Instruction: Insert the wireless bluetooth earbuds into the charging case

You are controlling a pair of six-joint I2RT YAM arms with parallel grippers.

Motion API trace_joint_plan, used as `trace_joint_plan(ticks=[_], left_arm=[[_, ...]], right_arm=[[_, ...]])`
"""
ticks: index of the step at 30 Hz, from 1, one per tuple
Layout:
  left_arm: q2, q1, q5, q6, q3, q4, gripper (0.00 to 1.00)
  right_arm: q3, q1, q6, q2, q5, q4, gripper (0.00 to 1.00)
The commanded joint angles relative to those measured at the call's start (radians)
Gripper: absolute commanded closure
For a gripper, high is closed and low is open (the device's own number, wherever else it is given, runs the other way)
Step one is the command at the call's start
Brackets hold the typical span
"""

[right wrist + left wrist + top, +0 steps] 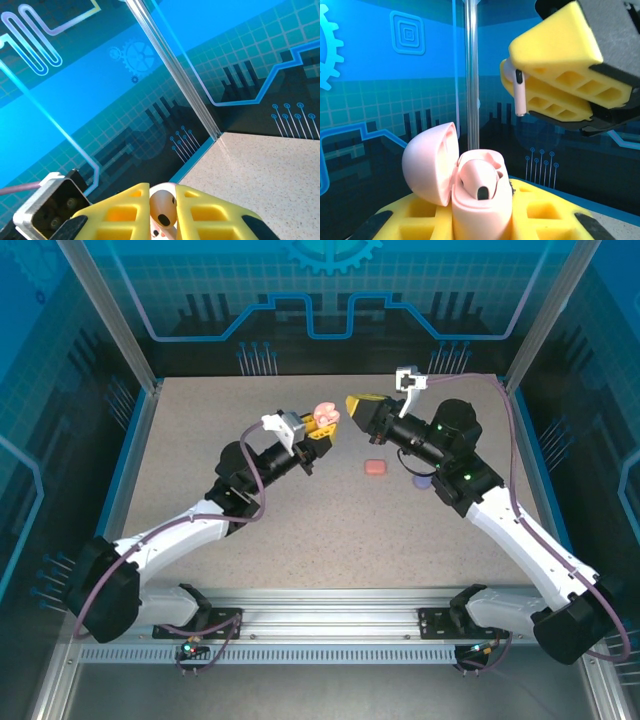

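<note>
The left tool [324, 424] is raised above the far middle of the speckled worktop [300, 540], its yellow fingers [545, 215] pressed against the sides of a pale pink case [480, 205], which it holds upright. The lid [427, 167] is swung back on its hinge and stands open to the left in the left wrist view, so the hollow of the case faces up. Inside, a pale rounded shape with a dark oval spot [481, 186] sits in one socket; it looks like a seated earbud, though its outline merges with the case. The right tool [358, 404] is just beside the left one, also off the worktop, facing it from the right. Its yellow fingers [210, 217] are closed on a pale pinkish bud [519, 95]: the head is pinched between the pads and the stem sticks out, pointing down in the left wrist view. The bud is above the open case and to its right, apart from it, not touching the rim. From the right wrist the bud's rounded head [162, 209] shows wedged between the two pads. On the worktop, below the right arm, lies a small coral piece [375, 468], and near it a purple piece [421, 481] is partly hidden under the arm.
</note>
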Motion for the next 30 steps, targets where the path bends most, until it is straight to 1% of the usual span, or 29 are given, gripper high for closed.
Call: trace_joint_plan(ticks=[1,21,30], left_arm=[[0.008,-0.008,0.026,0.007,0.033,0.043,1.00],[0.006,-0.019,0.023,0.011,0.035,0.009,1.00],[0.000,-0.020,0.018,0.024,0.035,-0.003,1.00]], right_arm=[[-0.009,0.011,0.021,-0.014,-0.019,0.099,0.85],[-0.027,0.050,0.041,0.060,-0.049,0.136,0.86],[-0.058,0.054,0.041,0.047,-0.043,0.134,0.86]])
